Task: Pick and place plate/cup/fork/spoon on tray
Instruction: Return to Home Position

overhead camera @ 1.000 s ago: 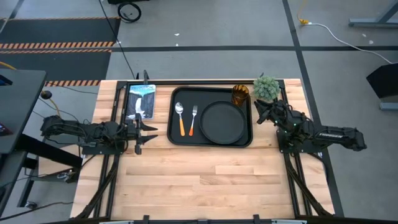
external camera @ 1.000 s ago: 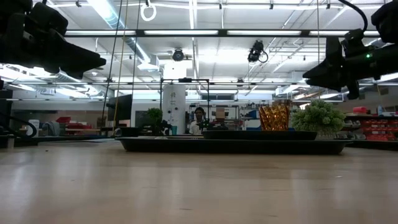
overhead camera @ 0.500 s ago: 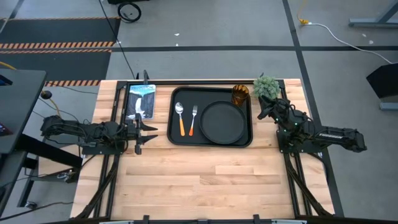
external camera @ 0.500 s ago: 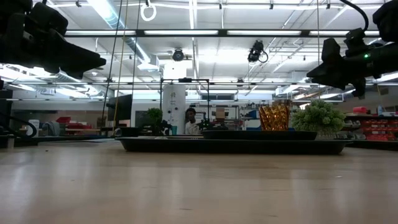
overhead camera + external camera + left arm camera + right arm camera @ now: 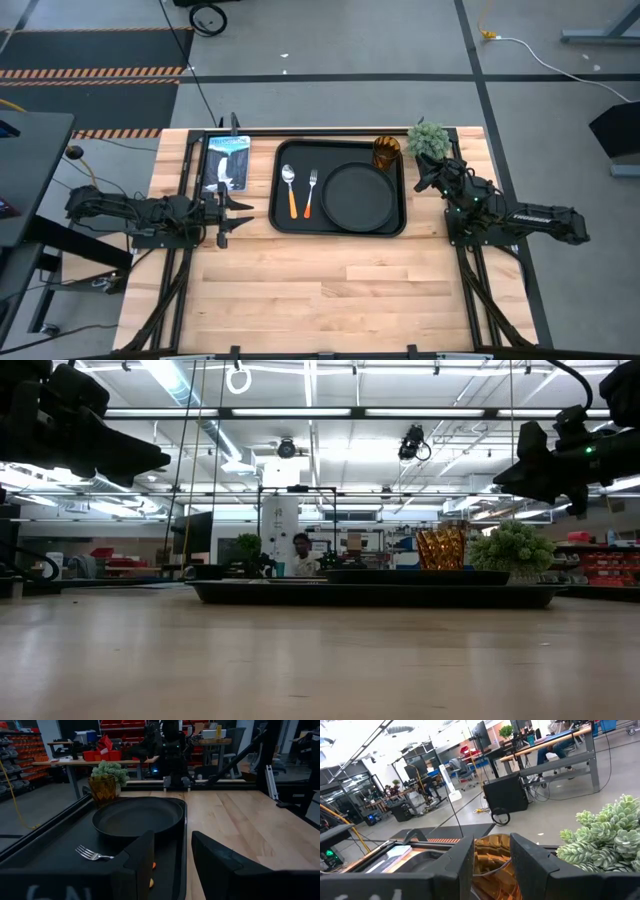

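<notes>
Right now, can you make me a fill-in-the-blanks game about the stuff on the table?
1. The spoon and the fork lie side by side on the black ____.
2. The round plate lies on the tray, and the thing in the corner next to it is the amber ____.
3. Just off the tray, beside the right gripper, stands a small green ____.
4. The left gripper has its fingers ____ and holds nothing.

Missing words: tray, cup, plant, open

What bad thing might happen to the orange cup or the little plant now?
The right gripper hangs open close beside the cup and the plant. A careless swing might tip the cup, which stands at the tray's far corner, or knock the plant over. The left gripper waits beside the tray, away from both.
</notes>
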You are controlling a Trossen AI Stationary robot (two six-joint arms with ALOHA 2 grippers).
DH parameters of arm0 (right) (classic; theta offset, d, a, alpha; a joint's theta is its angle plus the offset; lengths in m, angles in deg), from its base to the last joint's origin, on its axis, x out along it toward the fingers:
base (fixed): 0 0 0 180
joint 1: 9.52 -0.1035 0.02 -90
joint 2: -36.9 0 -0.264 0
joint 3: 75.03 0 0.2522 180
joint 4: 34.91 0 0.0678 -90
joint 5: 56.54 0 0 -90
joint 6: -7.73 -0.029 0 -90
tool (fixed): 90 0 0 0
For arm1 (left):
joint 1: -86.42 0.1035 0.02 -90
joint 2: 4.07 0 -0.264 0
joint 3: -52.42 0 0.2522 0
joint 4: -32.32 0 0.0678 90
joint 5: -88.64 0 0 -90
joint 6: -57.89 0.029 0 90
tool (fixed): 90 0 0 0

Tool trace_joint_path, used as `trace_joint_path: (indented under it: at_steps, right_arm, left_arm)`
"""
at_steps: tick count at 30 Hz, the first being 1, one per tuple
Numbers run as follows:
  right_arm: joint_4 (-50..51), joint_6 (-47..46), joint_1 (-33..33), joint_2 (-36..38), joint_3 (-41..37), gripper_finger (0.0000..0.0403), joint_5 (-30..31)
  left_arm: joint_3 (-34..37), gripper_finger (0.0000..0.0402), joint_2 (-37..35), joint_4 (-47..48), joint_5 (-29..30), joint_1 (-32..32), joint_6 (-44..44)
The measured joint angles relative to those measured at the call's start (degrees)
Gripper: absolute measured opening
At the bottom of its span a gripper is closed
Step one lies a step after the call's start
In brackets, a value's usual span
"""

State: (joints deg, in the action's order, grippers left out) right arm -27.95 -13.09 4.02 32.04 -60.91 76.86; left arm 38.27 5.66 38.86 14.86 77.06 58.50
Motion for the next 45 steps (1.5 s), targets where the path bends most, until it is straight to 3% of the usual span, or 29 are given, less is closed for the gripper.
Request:
trace_joint_path:
  at_steps: [45]
  right_arm:
    - [0.0,0.0,0.0,0.0,0.0,0.0132,-0.1]
  left_arm:
    - [0.0,0.0142,-0.1,2.5,-0.1,0.0,-1.5]
